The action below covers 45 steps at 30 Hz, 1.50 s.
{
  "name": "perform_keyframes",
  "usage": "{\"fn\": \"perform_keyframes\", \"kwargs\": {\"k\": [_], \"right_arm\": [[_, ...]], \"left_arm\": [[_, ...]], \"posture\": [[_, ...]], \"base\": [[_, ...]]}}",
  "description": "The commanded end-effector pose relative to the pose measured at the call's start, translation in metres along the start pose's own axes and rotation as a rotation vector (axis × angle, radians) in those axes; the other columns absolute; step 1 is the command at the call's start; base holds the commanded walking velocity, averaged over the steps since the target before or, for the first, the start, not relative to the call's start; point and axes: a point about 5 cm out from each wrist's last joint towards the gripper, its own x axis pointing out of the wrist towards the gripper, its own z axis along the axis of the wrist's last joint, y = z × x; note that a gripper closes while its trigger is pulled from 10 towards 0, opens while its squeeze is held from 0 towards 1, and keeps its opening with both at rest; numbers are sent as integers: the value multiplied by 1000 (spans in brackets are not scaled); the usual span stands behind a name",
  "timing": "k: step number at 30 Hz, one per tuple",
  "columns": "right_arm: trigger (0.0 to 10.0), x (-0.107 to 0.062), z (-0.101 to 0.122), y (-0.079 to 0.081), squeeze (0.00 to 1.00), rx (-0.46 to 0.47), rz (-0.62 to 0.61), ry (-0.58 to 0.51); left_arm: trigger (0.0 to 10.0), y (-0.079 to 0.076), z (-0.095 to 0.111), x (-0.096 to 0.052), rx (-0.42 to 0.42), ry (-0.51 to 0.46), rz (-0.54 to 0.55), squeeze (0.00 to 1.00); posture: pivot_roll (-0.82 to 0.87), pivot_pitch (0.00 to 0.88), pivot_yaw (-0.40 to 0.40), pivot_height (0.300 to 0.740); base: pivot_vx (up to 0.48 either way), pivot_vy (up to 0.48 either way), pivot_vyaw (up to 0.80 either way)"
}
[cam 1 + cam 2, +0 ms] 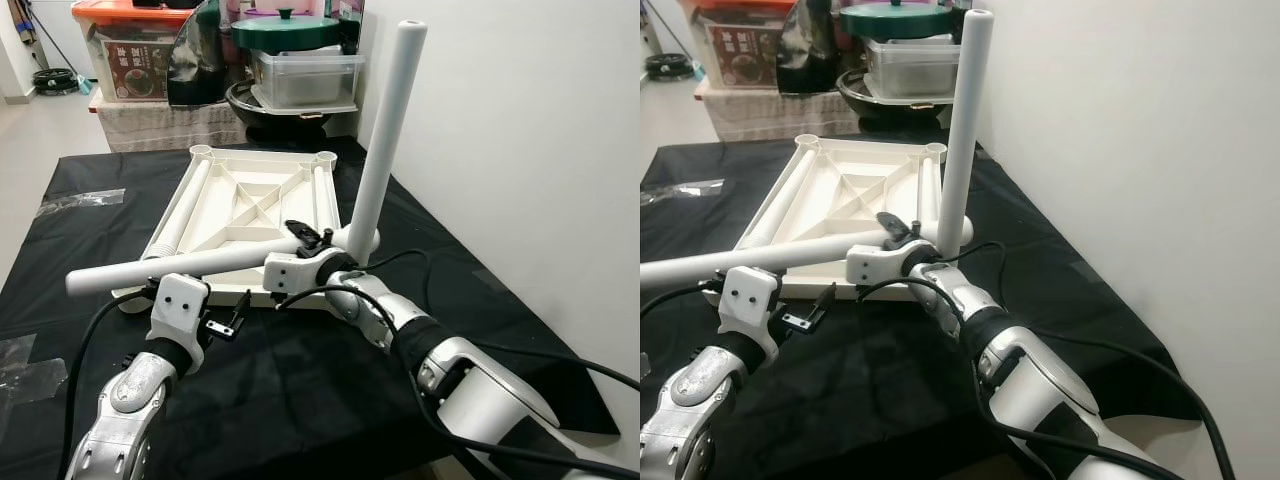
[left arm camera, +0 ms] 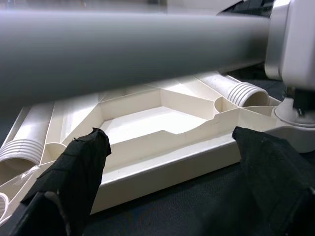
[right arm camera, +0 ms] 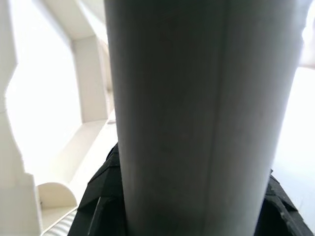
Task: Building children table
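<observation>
The white tabletop [image 1: 262,195] lies upside down on a black cloth. One white leg [image 1: 385,130] stands upright in its near right corner. Two more legs [image 1: 185,210] [image 1: 322,190] lie inside the underside along its left and right sides. A fourth leg [image 1: 170,267] hangs level over the near edge, with my right gripper [image 1: 308,238] shut on its right end, close to the upright leg's base. In the right wrist view the black fingers [image 3: 98,206] flank that tube. My left gripper [image 2: 172,196] is open just below the level leg, with nothing between its fingers [image 2: 74,182].
A white wall [image 1: 520,150] stands close on the right. Behind the table are an orange-lidded storage box [image 1: 130,50], a clear bin [image 1: 305,78] and a green-lidded pot [image 1: 285,30]. The black cloth [image 1: 90,200] covers the table, and floor [image 1: 30,150] shows at far left.
</observation>
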Motion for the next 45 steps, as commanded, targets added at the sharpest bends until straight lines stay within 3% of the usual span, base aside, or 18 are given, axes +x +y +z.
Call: {"fn": "perform_keyframes", "kwargs": {"k": [1, 9, 13, 16, 20, 24, 28, 33, 39, 45], "right_arm": [[10000, 4, -2, -14, 0, 41, -63, 34], [10000, 5, -10, -20, 0, 35, -63, 82], [10000, 0, -17, -12, 0, 45, 29, 70], [10000, -15, -22, 3, 0, 64, 136, 15], [10000, -27, -26, 11, 0, 62, 180, -16], [10000, -66, -42, 20, 0, 70, 228, -27], [10000, -70, -44, 20, 0, 72, 232, -21], [10000, -93, -59, 12, 0, 100, 237, 48], [10000, -116, -54, -1, 0, 133, 233, 84], [10000, -131, -50, 0, 0, 144, 253, 92]], "left_arm": [[10000, -5, 0, 0, -4, -8, -10, 0], [10000, -5, -1, -1, -6, -10, -6, 0], [10000, -6, -3, -2, -10, -8, -2, 0], [10000, -10, -5, -2, -20, -3, -6, 0], [10000, -12, -6, -1, -25, -1, -8, 0], [10000, -14, -8, 0, -34, 1, -14, 0], [10000, -13, -8, 0, -35, 1, -14, 0], [10000, -11, -9, 1, -33, 1, -11, 0], [10000, -11, -8, 1, -33, -4, -9, 0], [10000, -14, -10, 1, -38, 0, -19, 0]], "posture": [[142, 0, -91, 740], [133, 0, -102, 740], [109, 0, -101, 740], [81, 0, -97, 740], [67, 0, -92, 740], [28, 0, -82, 740], [28, 0, -82, 740], [-9, 0, -73, 740], [-27, 0, -70, 740], [-37, 0, -65, 740]], "base": [[0, 0, 0], [0, 0, 0], [0, 0, 0], [0, 0, 0], [0, 0, 0], [0, 0, 0], [0, 0, 0], [0, 0, 0], [0, 0, 0], [0, 0, 0]]}}
